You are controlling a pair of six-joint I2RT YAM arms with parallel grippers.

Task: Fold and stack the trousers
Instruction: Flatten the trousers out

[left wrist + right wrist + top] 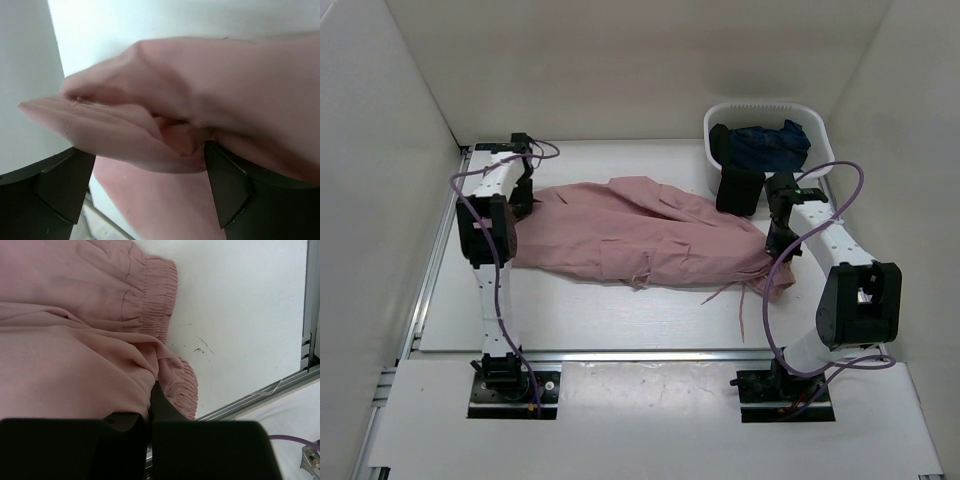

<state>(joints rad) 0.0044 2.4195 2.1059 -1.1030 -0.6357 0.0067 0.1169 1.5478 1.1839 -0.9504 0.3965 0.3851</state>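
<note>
The dusty-pink trousers lie crumpled across the middle of the white table, leg ends to the left and gathered waistband to the right, with thin drawstrings trailing toward the front. My left gripper is at their left end. In the left wrist view its jaws stand wide apart, with a fold of trouser fabric lying loose just past the fingertips. My right gripper is at the waistband end. In the right wrist view it is shut on pink cloth beside the gathered waistband.
A white basket stands at the back right with a dark blue garment in it and a black garment draped over its front. White walls close in three sides. Metal rails run along the table's edges.
</note>
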